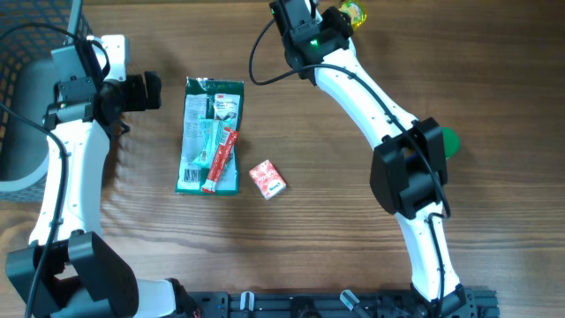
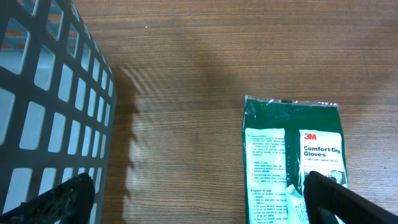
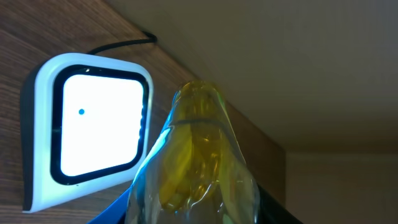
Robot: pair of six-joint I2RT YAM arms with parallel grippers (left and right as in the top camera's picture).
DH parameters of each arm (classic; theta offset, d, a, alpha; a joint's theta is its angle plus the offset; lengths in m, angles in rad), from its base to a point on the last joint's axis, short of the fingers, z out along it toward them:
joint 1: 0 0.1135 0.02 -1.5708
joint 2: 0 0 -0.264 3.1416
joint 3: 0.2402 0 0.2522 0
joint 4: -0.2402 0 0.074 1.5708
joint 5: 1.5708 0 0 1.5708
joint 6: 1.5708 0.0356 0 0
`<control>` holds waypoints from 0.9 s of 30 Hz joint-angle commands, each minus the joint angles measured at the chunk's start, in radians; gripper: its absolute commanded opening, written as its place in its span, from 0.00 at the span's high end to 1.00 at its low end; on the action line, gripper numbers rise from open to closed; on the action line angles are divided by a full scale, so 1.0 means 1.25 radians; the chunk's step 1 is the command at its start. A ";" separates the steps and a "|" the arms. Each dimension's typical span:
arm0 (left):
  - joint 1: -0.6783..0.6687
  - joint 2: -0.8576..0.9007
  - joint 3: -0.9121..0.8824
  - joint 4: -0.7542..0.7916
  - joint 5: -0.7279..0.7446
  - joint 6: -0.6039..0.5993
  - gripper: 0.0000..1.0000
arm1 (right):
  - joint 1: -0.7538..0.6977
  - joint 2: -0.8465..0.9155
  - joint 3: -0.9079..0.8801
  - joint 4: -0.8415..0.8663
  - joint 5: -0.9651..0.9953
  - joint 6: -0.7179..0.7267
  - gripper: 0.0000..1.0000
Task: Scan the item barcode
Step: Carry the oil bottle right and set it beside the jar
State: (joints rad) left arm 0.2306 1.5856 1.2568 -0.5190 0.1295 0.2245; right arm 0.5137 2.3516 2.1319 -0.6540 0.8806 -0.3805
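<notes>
Yellow bottle [image 3: 193, 162], gripped by outstretched right jaws, faces scanner [image 3: 93, 124]; left jaws gape open.

I see my right pincer [image 1: 341, 21] at the far edge of the brown wooden counter [image 1: 318, 221], with a yellow-green glossy item [image 1: 355, 12] at its tip. My left pincer [image 1: 148, 91] sits just beside a flat green glove packet [image 1: 212, 115]. A slim red tube [image 1: 221, 159] lies across the packet, and a small red-and-white box [image 1: 267, 178] sits near it. A dark mesh basket [image 1: 26, 53] fills the far left corner.
</notes>
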 commanded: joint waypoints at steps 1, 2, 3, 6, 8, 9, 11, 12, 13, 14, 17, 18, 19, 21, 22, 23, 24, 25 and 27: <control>0.002 -0.010 0.011 0.002 0.009 0.012 0.00 | -0.002 -0.121 0.003 -0.024 0.048 0.085 0.96; 0.002 -0.010 0.011 0.002 0.009 0.012 0.00 | -0.002 -0.150 0.003 -0.049 0.040 0.114 0.96; 0.002 -0.010 0.011 0.002 0.009 0.012 0.00 | -0.003 -0.185 0.003 -0.089 0.017 0.155 0.96; 0.002 -0.010 0.011 0.002 0.009 0.012 0.00 | -0.022 -0.289 0.003 -0.233 -0.112 0.303 0.95; 0.002 -0.010 0.011 0.002 0.009 0.012 0.00 | -0.063 -0.350 0.003 -0.317 -0.211 0.388 0.95; 0.002 -0.010 0.011 0.002 0.009 0.012 0.00 | -0.091 -0.372 0.003 -0.348 -0.254 0.415 0.95; 0.002 -0.010 0.011 0.002 0.009 0.012 0.00 | -0.163 -0.402 0.003 -0.407 -0.362 0.437 0.94; 0.002 -0.010 0.011 0.002 0.009 0.012 0.00 | -0.197 -0.406 0.003 -0.431 -0.411 0.437 0.94; 0.002 -0.010 0.011 0.002 0.009 0.012 0.00 | -0.241 -0.406 0.003 -0.464 -0.476 0.437 0.93; 0.002 -0.010 0.011 0.002 0.009 0.012 0.00 | -0.280 -0.403 0.003 -0.488 -0.520 0.437 0.91; 0.002 -0.010 0.011 0.002 0.009 0.012 0.00 | -0.396 -0.385 0.002 -0.557 -0.639 0.458 0.91; 0.002 -0.010 0.011 0.002 0.009 0.012 0.00 | -0.430 -0.380 0.002 -0.570 -0.663 0.459 0.91; 0.002 -0.010 0.011 0.002 0.009 0.012 0.00 | -0.468 -0.370 0.000 -0.581 -0.686 0.460 0.91; 0.002 -0.010 0.011 0.002 0.009 0.012 0.00 | -0.520 -0.355 0.000 -0.596 -0.717 0.460 0.91; 0.002 -0.010 0.011 0.002 0.009 0.012 0.00 | -0.546 -0.343 0.000 -0.611 -0.731 0.459 0.90; 0.002 -0.010 0.011 0.002 0.009 0.012 0.00 | -0.564 -0.335 -0.001 -0.626 -0.733 0.459 0.89; 0.002 -0.010 0.011 0.002 0.009 0.012 0.00 | -0.573 -0.327 -0.005 -0.634 -0.733 0.453 0.88; 0.002 -0.010 0.011 0.002 0.009 0.012 0.00 | -0.584 -0.320 -0.021 -0.635 -0.733 0.451 0.88; 0.002 -0.010 0.011 0.002 0.009 0.012 0.00 | -0.595 -0.316 -0.073 -0.612 -0.733 0.451 0.88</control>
State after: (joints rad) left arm 0.2302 1.5856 1.2568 -0.5190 0.1295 0.2245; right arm -0.2188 1.9354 2.1036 -1.4429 0.0135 0.1761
